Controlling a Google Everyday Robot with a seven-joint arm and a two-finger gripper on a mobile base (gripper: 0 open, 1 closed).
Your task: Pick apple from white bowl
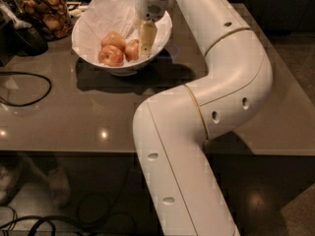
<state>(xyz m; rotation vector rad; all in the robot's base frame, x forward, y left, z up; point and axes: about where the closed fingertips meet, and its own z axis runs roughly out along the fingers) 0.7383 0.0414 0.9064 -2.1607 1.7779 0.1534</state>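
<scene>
The tool (pixel 146 47) hung down inside the white bowl (pixel 123 69) in the upper middle of the frame, its tip low at the right side of the fruit. Whether it was spread, pressed together or pinching anything could not be told, as only its pale lower part showed beneath the white arm (pixel 231 77). The apple (pixel 132 49) nearest it lay touching or just beside that pale part and had not left the bowl. A front-left apple (pixel 112 56) and a rear apple (pixel 114 38) crowded against it on the crumpled paper (pixel 106 6) lining the bowl. The bowl stood on the desk (pixel 98 117), with a jar (pixel 44 14) of brown snacks at the upper left and a dark cable (pixel 24 87) looping at the left edge.

The likeliest trouble was the crowding. With the fruit packed together, a closing grip could catch a neighbour too, or squeeze the round, smooth apple out sideways. The loose paper could be nipped along with it and dragged up, spilling the others. Working so near the bowl's right wall, a sideways push could slide or tip the bowl on the glossy desk.
</scene>
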